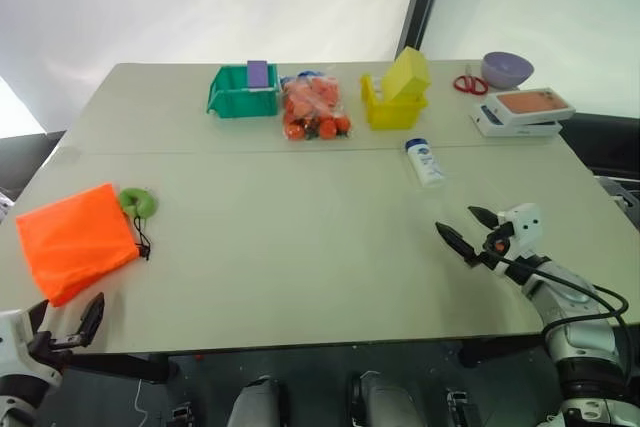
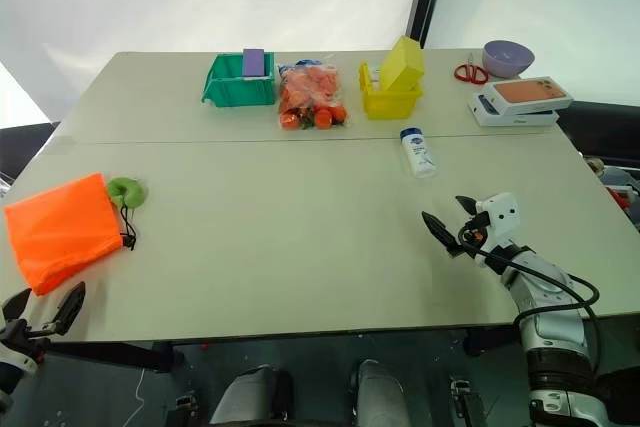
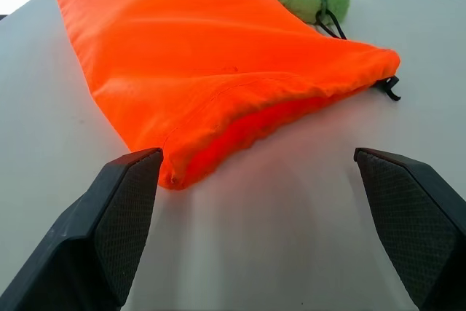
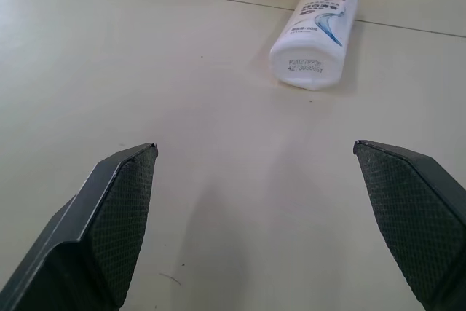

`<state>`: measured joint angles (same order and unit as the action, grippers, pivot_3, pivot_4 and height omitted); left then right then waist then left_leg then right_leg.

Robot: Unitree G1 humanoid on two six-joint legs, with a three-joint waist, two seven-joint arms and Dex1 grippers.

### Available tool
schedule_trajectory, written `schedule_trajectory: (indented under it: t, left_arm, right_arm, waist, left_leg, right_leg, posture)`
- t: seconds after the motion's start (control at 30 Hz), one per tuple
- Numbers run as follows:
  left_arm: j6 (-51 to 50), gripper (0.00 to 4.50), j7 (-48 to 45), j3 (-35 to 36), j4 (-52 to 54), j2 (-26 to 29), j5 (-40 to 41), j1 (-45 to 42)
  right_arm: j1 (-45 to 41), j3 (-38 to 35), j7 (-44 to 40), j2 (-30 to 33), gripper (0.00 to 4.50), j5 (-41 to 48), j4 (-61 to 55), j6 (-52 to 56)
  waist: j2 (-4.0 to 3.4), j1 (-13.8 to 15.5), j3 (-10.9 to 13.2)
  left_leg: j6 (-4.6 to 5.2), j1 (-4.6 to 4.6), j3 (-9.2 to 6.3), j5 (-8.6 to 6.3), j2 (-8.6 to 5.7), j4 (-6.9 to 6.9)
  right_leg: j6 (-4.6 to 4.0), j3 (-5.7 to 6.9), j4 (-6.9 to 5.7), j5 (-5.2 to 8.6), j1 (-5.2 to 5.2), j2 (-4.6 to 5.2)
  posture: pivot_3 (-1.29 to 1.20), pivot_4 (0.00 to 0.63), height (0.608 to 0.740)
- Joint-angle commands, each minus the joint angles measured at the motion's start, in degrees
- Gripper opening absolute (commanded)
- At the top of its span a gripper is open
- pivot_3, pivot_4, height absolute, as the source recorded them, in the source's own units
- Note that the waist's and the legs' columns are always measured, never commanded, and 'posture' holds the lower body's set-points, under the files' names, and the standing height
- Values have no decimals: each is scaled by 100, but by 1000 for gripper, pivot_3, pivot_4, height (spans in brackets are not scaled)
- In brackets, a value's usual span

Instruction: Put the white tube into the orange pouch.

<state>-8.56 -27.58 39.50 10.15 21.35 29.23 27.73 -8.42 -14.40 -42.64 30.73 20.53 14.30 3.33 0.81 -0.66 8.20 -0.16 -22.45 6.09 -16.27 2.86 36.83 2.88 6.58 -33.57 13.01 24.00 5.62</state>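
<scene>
A: From the head cameras, how does the white tube [image 1: 425, 162] lie?

B: It lies flat on the pale table [image 1: 290, 247], on the robot's right half, just in front of the yellow bin [image 1: 393, 105]. Its long axis runs roughly from far to near, angled slightly rightward at the near end. Which end carries the cap cannot be told from there.

A: And the orange pouch [image 1: 73, 240]?

B: It lies flat near the front left corner, with the lime-green ring [image 1: 138, 202] beside its far right corner and the black cord [image 1: 142, 240] trailing there. Tube and pouch are well apart.

A: What else stands there?

B: A green bin [image 1: 241, 93], a clear bag of orange-red items [image 1: 314, 109], red scissors [image 1: 469, 84], a purple bowl [image 1: 506, 69] and a flat white box with an orange top [image 1: 522, 111] line the far edge. A seam crosses the table. A white wall and a dark post stand behind.

A: The left wrist camera?

B: The left gripper [image 3: 258, 202] has its fingers spread wide, empty, at the pouch's near edge.

A: The right wrist camera?

B: The right gripper [image 4: 255, 209] also gapes, empty, with the tube's flat end facing it from farther off.
</scene>
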Motion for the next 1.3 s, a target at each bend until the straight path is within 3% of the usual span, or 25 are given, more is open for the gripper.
schedule_trajectory:
  t: [0.03,0.23,0.43,0.63,0.83,1.3]
  left_arm:
    - [85,4500,-12,52,68,71,-9,8]
    - [131,4500,83,11,110,90,-144,-49]
    - [743,4500,71,-179,182,256,-798,-180]
    - [1609,4500,555,-394,-283,638,-2107,-381]
    - [1906,4500,924,-372,-731,859,-2570,-652]
    - [2664,4500,456,-527,-839,1189,-2749,-286]
  right_arm:
    - [-49,-87,-17,-4,4484,61,-156,-116]
    - [-102,-67,-40,-10,4484,55,-108,-126]
    - [-190,51,-256,-4,4484,143,-215,60]
    - [236,542,-985,181,4484,421,-1289,721]
    - [442,960,-1069,95,4484,444,-2107,1055]
    - [505,1435,-1052,-69,4484,515,-2708,1358]
  waist:
    - [2,0,-1]
    - [1,0,-1]
    - [1,2,-4]
    - [0,10,-5]
    - [-1,5,-5]
    - [-2,10,-4]
  left_leg:
    - [0,0,0,0,0,1]
    - [0,0,0,0,0,2]
    - [0,2,0,0,1,5]
    - [1,2,0,1,2,1]
    - [0,2,0,0,4,4]
    - [-2,1,0,-1,5,1]
  right_leg:
    - [0,0,0,0,0,0]
    - [0,0,-1,0,-1,0]
    - [-4,0,-5,-3,-2,-2]
    - [-5,0,-5,-3,-1,-2]
    - [-5,2,-7,-4,0,4]
    - [-6,2,-7,-4,6,8]
  posture:
    - [0,150,740]
    - [0,150,740]
    - [0,150,740]
    - [0,150,740]
    - [0,150,740]
    - [0,150,740]
